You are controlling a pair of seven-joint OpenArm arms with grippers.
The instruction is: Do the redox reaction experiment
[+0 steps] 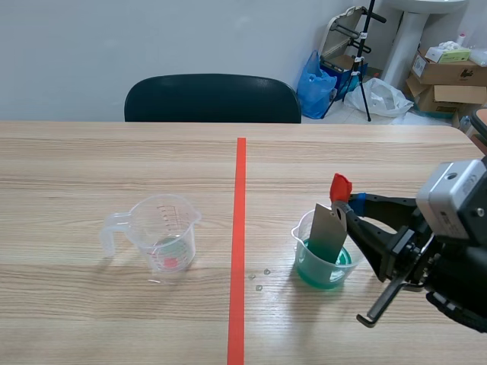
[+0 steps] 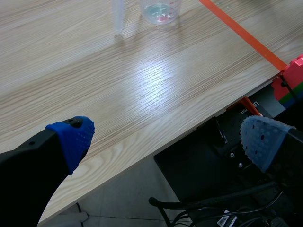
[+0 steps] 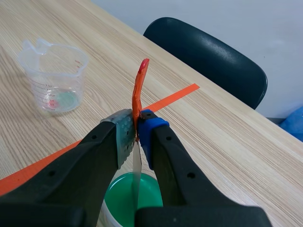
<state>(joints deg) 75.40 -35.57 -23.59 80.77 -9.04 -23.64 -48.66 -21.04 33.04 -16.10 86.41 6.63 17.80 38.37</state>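
Now we hold plate (image 1: pixel 329 232) clenched in right gripper (image 3: pixel 136 135), long axis upright, lower end dipped in green cup (image 1: pixel 323 270) straight below grip. Jug (image 1: pixel 163 232) well apart, across tape (image 1: pixel 240 228). Left gripper (image 2: pixel 165 139) released, far from both. We judge next move falls to right arm.

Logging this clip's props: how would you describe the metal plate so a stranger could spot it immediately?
Find the orange-red tape line down the table; right of it sits a small cup of green liquid. The thin grey metal plate stands in that cup, pinched by the right gripper. Nothing else nearby is flat, grey and red-tipped.
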